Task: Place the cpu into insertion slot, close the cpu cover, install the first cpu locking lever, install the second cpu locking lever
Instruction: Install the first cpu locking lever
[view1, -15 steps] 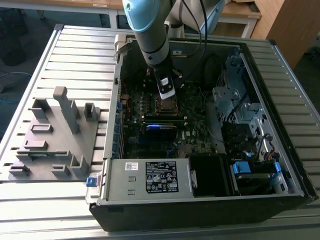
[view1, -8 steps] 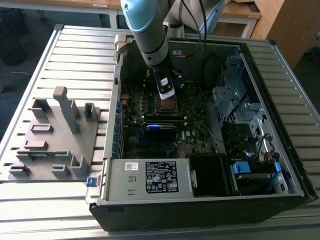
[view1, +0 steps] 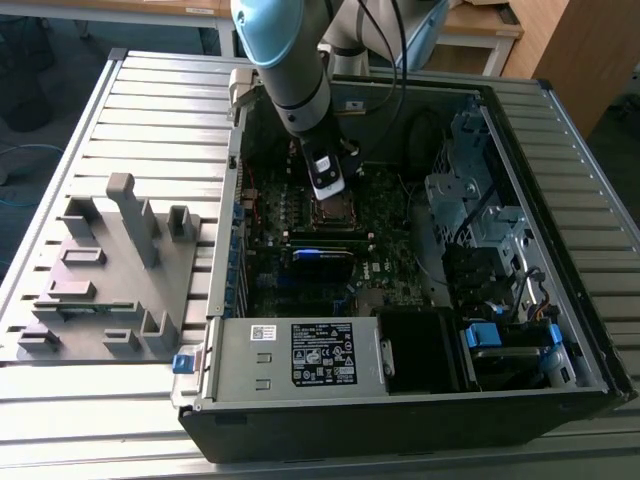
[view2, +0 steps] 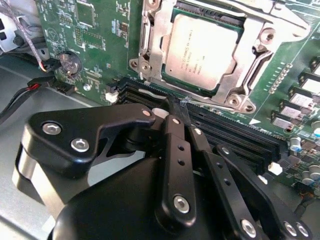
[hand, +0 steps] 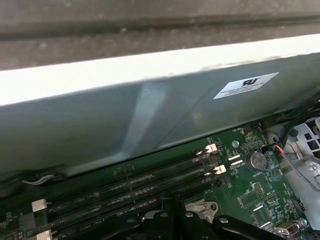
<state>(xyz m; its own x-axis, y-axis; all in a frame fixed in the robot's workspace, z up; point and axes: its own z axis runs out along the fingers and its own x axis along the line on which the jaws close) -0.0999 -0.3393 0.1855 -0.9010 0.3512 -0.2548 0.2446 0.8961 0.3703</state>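
Cpu (view2: 204, 49) seated in the insertion slot (view2: 150, 50), silvery lid up, on the green motherboard (view2: 95, 40) inside the open computer case (view1: 545, 300). Cpu cover (view2: 252, 55) lying down flat around the chip, window framing it; a lever rod (view2: 235, 12) crossing the near edge of the slot, latch state not readable. Gripper (view2: 179, 107) poised just beside the slot's near edge, over the black memory slots (view2: 235, 135), fingers pressed together into one narrow tip, pinching nothing visible. In the exterior view, gripper (view1: 328, 178) hanging directly above the slot (view1: 338, 208). Risks, judged from here: closed tip sitting close to the memory slots, so a drift away from the slot could catch their clips or scrape the board; a push on the lever at a poor angle could slip off the thin rod and strike the cover or chip; forcing a lever with the cover not fully down could bend the frame or load the cpu unevenly.
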